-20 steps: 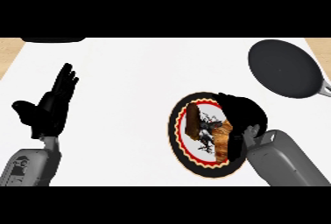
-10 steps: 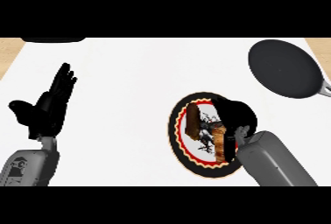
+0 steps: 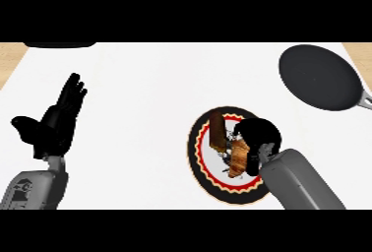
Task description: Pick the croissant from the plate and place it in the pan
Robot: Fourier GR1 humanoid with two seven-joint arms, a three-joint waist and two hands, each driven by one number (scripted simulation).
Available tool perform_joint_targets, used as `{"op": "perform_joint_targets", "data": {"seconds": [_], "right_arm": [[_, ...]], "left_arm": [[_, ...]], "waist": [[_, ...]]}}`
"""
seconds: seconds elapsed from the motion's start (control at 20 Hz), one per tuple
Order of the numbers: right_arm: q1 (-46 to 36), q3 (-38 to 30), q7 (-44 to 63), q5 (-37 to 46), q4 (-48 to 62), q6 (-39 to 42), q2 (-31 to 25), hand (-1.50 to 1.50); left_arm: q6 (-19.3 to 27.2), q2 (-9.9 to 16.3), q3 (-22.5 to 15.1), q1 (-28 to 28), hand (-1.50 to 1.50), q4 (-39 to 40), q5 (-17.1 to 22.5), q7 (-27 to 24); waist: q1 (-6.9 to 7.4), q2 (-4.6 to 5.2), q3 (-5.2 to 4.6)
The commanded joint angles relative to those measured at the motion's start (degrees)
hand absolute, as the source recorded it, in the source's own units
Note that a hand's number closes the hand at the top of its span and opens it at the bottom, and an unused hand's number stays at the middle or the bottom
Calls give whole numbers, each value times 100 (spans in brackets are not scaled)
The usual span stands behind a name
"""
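Observation:
A brown croissant (image 3: pixel 220 135) lies on a round plate (image 3: pixel 195 156) with a black, red and white patterned rim, right of the counter's middle. My right hand (image 3: pixel 256 140) sits over the croissant's right side with its fingers curled round it, hiding part of the pastry. A dark grey pan (image 3: pixel 320 76) rests at the far right, its handle running off toward the right edge. My left hand (image 3: pixel 54 123) is held open at the left, fingers pointing up, resting with nothing in it.
A dark object (image 3: pixel 59 44) shows at the top left edge. Wooden strips border the white counter at the top left and top right corners. White counter surface lies between the plate and the pan.
My right hand has curled tighter on the croissant, whose left end now stands out further toward the plate's upper left. The left hand has stayed put.

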Motion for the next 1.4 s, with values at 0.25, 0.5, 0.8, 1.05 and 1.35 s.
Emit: {"op": "perform_joint_targets", "data": {"seconds": [0.25, 0.5, 0.8, 1.05, 1.35], "right_arm": [[272, 112, -820, 470, -189, 129, -89, 150], [-575, -642, -58, 452, 687, -499, 980, 150], [-1841, -780, 790, 138, 1794, -2518, 1204, 150], [-2323, -679, 835, 1260, 1421, -3469, 987, 150], [-2467, -885, 1055, 1792, 1092, -4320, 904, 150]], "left_arm": [[-28, -63, 145, -364, 0, 336, -169, 57], [-71, -93, 136, -342, 0, 275, -145, 73], [-94, -198, 32, -525, 0, 326, -152, 87], [-179, -101, 121, -210, 0, 34, -33, 212], [-182, -23, 188, -170, 0, -22, -94, 126]], "waist": [[-27, 6, 7], [37, 25, 8], [232, 72, 10], [149, -6, 8], [44, 1, 8]]}}
